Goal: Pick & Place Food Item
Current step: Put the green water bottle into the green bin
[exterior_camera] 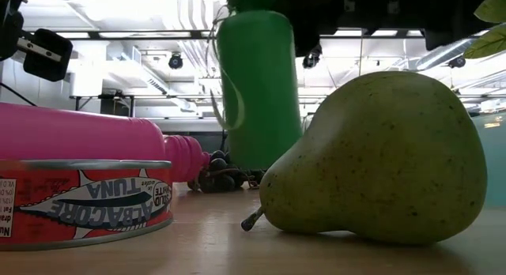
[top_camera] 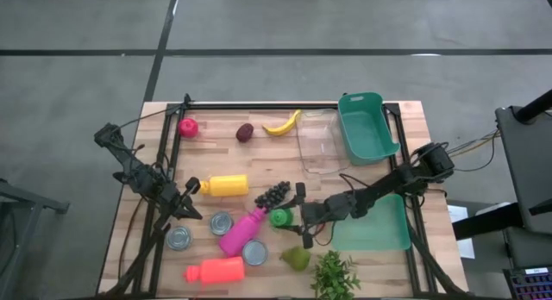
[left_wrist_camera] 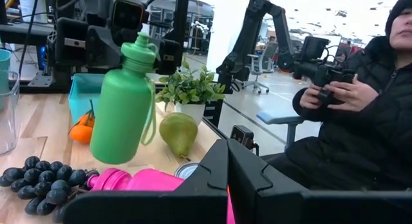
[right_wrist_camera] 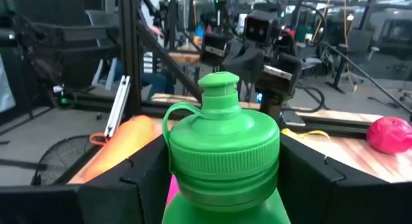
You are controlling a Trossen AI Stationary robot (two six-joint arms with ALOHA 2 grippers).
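A green bottle [top_camera: 280,218] with a screw cap hangs tilted over the middle of the table, and my right gripper [top_camera: 298,216] is shut on it near its top. Around it lie the food items. These are a green pear [top_camera: 296,258], dark grapes [top_camera: 272,194], a banana [top_camera: 282,123], a dark plum [top_camera: 245,132] and a pink fruit [top_camera: 188,127]. An orange [left_wrist_camera: 82,129] lies beside the teal tray [top_camera: 379,235]. My left gripper [top_camera: 188,209] waits shut at the left, touching nothing. My right gripper pinches the green bottle's shoulder [right_wrist_camera: 193,185], just below the cap, between its two fingers [right_wrist_camera: 145,179]. The fingers come in level from the table's right side, one on each side. The bottle hangs tilted below them [left_wrist_camera: 122,114]; its base is clear of the table.
A pink bottle [top_camera: 241,233], a yellow bottle [top_camera: 226,185], an orange bottle [top_camera: 216,270] and three tuna cans [top_camera: 221,222] crowd the near left. A potted plant [top_camera: 335,276] stands at the near edge. A teal bin [top_camera: 366,126] and a clear container [top_camera: 317,143] stand far right.
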